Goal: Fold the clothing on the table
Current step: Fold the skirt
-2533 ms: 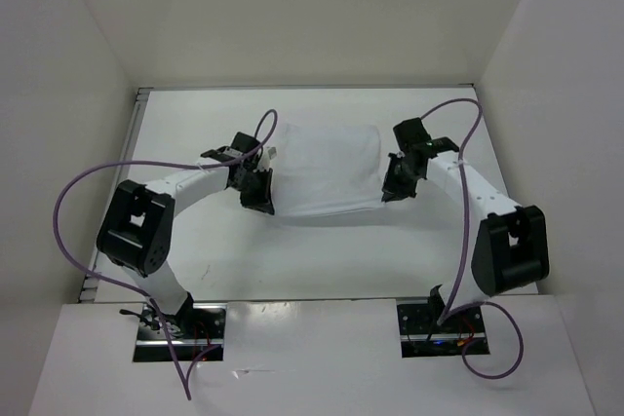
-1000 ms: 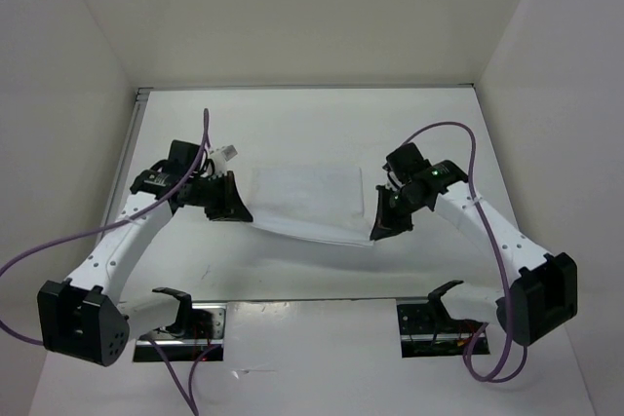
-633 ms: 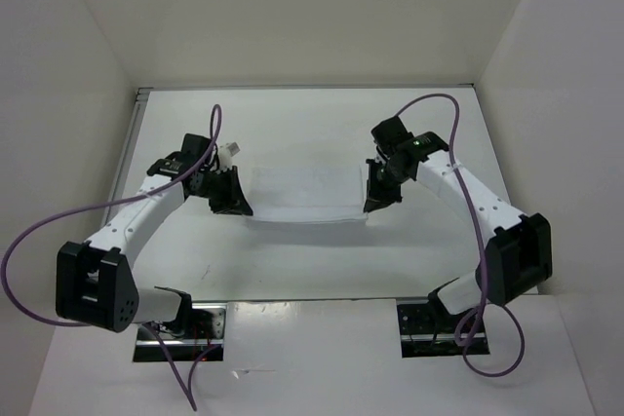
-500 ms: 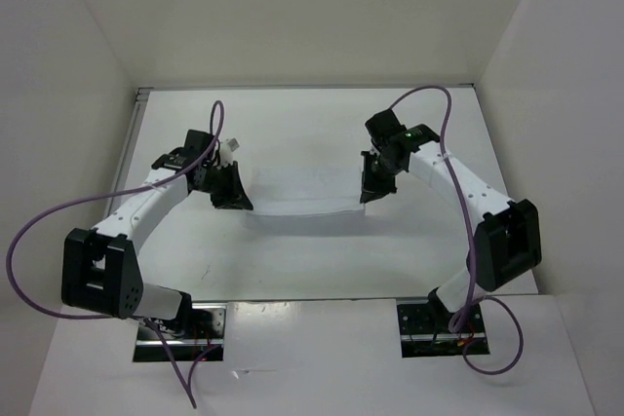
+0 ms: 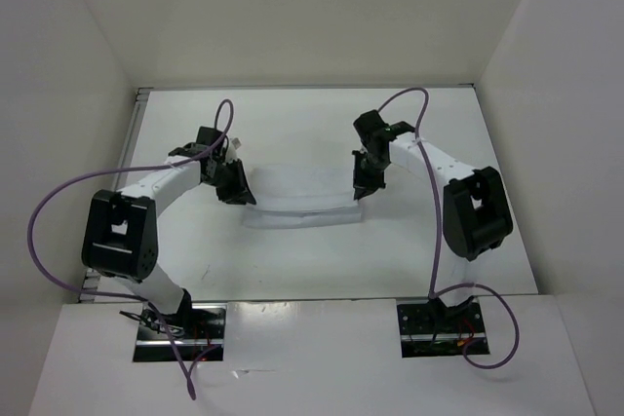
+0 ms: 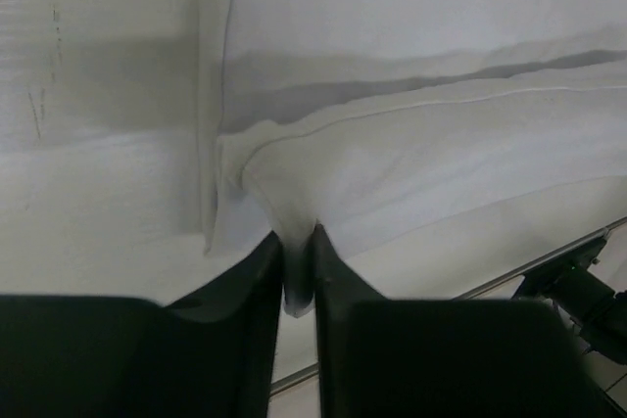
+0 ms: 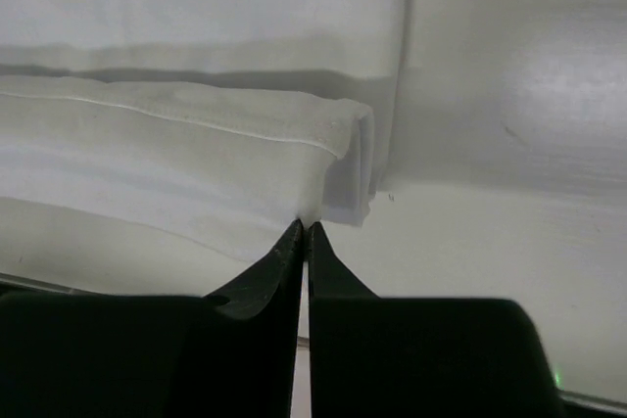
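Observation:
The clothing (image 5: 302,192) is a white garment lying as a low wide band in the middle of the table (image 5: 322,260), its near edge doubled over. At its left end, my left gripper (image 5: 237,188) pinches a bunched corner of cloth. In the left wrist view the fabric (image 6: 421,154) runs down between the black fingers (image 6: 265,271) of the left gripper (image 6: 299,242), which stand narrowly apart. At the right end, my right gripper (image 5: 363,185) holds the other corner. In the right wrist view the right gripper (image 7: 306,228) is shut, tips on the folded hem (image 7: 176,134).
White walls (image 5: 292,17) enclose the table on three sides. A metal strip (image 5: 139,114) runs along the left edge. Purple cables (image 5: 419,104) loop above both arms. Both arm bases (image 5: 439,323) sit at the near edge.
Both grippers have carried the garment's near edge a little to the left and still hold it. The cloth now shows as a narrower band. The left jaws have parted slightly.

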Controlling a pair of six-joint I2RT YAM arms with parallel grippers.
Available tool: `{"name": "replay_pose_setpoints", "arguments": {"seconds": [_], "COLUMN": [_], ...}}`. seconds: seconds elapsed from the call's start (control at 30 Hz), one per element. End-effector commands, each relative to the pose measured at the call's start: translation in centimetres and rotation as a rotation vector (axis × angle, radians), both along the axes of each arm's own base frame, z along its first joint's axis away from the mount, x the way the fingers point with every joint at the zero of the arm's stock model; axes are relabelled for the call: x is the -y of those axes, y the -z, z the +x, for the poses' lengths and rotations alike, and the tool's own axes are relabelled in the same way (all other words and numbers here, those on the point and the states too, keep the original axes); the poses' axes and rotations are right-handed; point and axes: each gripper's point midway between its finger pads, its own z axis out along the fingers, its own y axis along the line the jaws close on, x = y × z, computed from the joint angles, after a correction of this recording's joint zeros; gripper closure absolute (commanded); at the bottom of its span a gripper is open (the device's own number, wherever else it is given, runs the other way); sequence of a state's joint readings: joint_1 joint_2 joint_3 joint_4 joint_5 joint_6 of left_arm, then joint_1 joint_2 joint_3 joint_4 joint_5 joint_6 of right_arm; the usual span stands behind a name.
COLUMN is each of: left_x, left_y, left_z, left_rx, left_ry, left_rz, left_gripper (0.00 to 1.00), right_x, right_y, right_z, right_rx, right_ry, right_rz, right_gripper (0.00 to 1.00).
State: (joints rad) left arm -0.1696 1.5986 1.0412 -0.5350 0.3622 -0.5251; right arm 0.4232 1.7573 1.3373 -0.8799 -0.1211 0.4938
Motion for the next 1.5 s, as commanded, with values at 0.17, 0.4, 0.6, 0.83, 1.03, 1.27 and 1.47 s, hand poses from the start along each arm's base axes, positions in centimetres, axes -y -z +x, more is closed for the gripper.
{"name": "replay_pose_setpoints", "arguments": {"seconds": [0.17, 0.4, 0.6, 0.83, 1.03, 1.27, 1.47], "left_x": [1.8, -0.6, -1.6, -0.3, 0.3, 2.8, 4.3], "left_y": [-2.5, -6.7, -8.5, -6.7, -3.4, -0.4, -0.6], "left_z": [8.2, 16.0, 14.4, 7.2, 3.1, 2.3, 3.1], "left_rx": [0.101, 0.185, 0.246, 0.229, 0.179, 0.118, 0.130], "left_ry": [-0.075, -0.242, -0.210, -0.016, 0.079, 0.168, 0.203], "left_rz": [-0.162, -0.357, -0.340, -0.212, -0.147, -0.153, -0.148], "left_gripper": [0.52, 0.52, 0.52, 0.72, 0.69, 0.92, 0.93], "right_x": [0.7, 3.8, 3.2, 2.3, 3.9, 3.5, 2.0], "right_y": [-3.4, -9.9, -12.3, -6.2, -0.9, 2.3, 4.8], "right_z": [12.4, 20.3, 16.4, 9.1, 4.9, 5.1, 6.1], "right_rx": [0.279, 0.493, 0.499, 0.327, 0.186, 0.147, 0.117], "right_ry": [0.089, 0.192, 0.090, 0.019, 0.061, 0.052, 0.031], "right_rz": [0.131, 0.362, 0.251, 0.074, 0.012, 0.023, 0.079], "right_gripper": [0.69, 0.66, 0.65, 0.61, 0.53, 0.52, 0.52]}}
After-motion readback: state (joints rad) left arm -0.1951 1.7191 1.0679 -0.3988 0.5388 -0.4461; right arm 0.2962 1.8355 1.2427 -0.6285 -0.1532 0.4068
